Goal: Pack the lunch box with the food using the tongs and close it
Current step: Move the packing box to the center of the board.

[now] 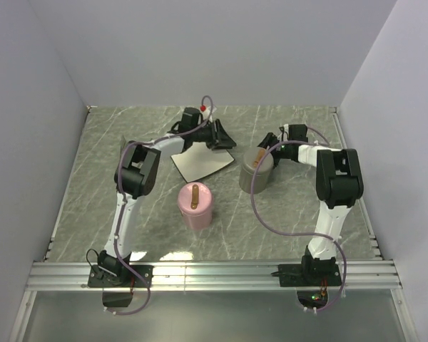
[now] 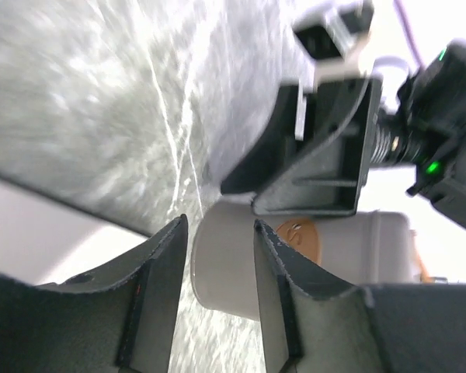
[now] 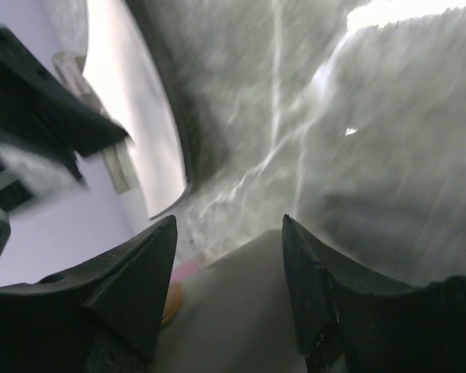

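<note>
Currently the left gripper (image 2: 219, 223) hovers over the far edge of the white square plate (image 1: 200, 165), its fingers released and parted with nothing between them. Just to its right, the right gripper (image 3: 229, 221) sits at the top of the grey cylindrical container (image 1: 253, 178), fingers spread at its far side; I cannot tell whether they press it. An orange-brown piece (image 2: 299, 237) shows at that container's top. The brown handle sits on the pink cylindrical container (image 1: 197, 214), nearer the arm bases on the marbled table (image 1: 128, 135).
</note>
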`<state>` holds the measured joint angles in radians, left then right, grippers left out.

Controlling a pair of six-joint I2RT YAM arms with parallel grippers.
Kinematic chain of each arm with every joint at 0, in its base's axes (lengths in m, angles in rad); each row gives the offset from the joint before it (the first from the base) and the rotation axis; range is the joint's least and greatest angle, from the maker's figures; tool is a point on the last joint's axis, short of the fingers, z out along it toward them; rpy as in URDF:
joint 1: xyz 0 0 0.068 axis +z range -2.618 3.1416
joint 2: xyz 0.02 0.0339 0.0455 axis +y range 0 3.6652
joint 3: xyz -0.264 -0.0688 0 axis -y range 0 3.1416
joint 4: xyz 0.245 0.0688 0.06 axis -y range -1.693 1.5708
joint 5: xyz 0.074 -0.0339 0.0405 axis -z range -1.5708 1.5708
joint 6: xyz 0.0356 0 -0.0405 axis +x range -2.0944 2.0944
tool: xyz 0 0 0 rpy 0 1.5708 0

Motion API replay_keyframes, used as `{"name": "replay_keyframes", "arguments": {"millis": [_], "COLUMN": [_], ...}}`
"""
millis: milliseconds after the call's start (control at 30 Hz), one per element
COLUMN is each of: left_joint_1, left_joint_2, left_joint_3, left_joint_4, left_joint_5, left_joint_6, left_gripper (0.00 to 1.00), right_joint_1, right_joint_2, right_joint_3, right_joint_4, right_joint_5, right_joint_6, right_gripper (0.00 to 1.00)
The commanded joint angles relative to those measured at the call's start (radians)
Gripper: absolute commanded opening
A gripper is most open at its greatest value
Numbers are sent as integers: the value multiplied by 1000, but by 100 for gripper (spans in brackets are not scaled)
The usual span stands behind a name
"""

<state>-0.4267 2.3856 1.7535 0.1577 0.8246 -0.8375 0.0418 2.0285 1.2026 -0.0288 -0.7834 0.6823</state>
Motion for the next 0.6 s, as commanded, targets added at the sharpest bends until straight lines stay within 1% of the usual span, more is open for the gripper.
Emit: {"name": "replay_keyframes", "arguments": {"millis": [0,167,300,500,567], "left_joint_1": [63,75,80,94,97], "left_joint_2": [-143,-221,-269,-319,-335], "left_joint_3": [-22,-19,-41,-74,-81], "left_joint_4": [103,50,17,-15,-14], "left_joint_5": [39,74,80,81,80], "left_joint_6": [-25,52,83,110,110], "left_gripper": [46,47,47,48,48], "right_joint_1": [36,89,128,142,145], "right_joint_2": [-120,-186,-232,-260,-269], "right_joint_3": [-46,-124,-193,-204,-215], "right_joint_4": [79,87,104,60,67], "right_joint_5": [-8,18,42,87,76], "right_joint_6": [59,77,86,69,79], "right_gripper": [64,65,65,65,65]}}
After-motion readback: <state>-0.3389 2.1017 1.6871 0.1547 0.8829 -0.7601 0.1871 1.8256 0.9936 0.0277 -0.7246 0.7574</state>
